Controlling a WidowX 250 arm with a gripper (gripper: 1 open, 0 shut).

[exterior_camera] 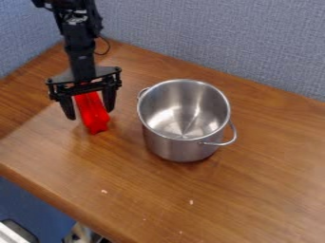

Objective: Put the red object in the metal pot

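The red object (pixel 91 108) is a bright red flat bar lying on the wooden table (pixel 76 180) left of centre. My gripper (pixel 86 98) hangs straight down over it, open, one black finger on each side of the bar's far end. The jaws stand wide and I cannot tell whether they touch the bar. The metal pot (pixel 187 119) is a shiny round steel pot standing upright to the right of the bar, empty, with a small loop handle at its right rim.
A blue textured wall (pixel 241 38) runs behind the table. The table's front edge cuts diagonally across the lower left, with the floor beyond it.
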